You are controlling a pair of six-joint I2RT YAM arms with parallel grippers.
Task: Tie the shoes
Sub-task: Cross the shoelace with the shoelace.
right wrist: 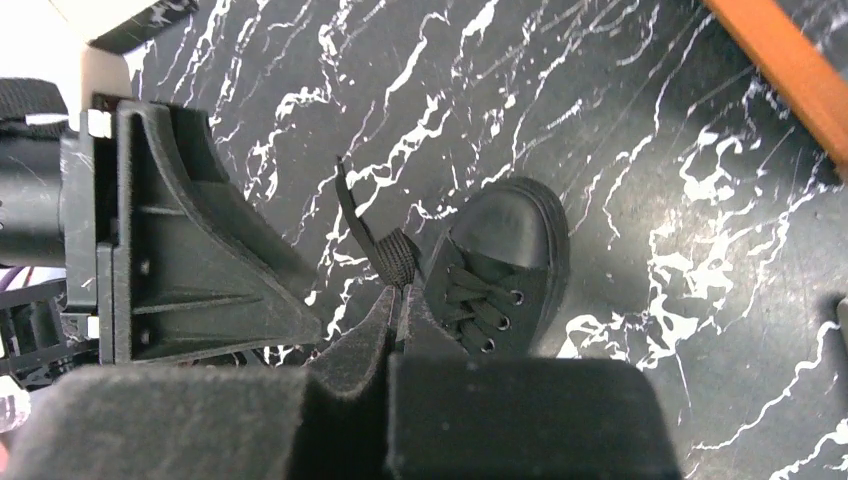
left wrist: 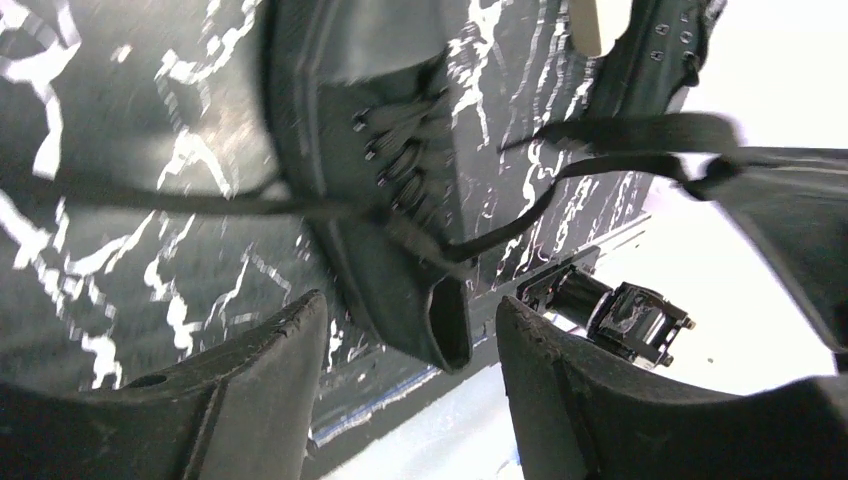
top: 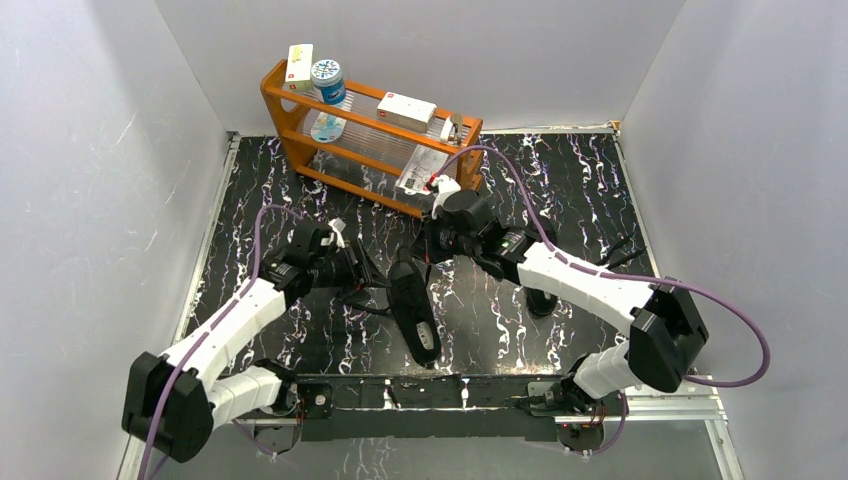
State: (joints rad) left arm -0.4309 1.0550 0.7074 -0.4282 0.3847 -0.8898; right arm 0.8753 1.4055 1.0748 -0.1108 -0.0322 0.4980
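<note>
One black sneaker lies in the middle of the marbled table, toe toward the back. A dark shape, partly hidden under the right arm, looks like the second shoe. My right gripper hovers over the toe end. In the right wrist view it is shut on a flat black lace beside the toe cap. My left gripper is just left of the shoe, open, with nothing between its fingers. The left wrist view shows the shoe with laces running loosely to the left and right.
An orange wooden rack stands at the back, holding white boxes and a round blue tin. White walls close in the table on three sides. A metal rail with the arm bases runs along the near edge.
</note>
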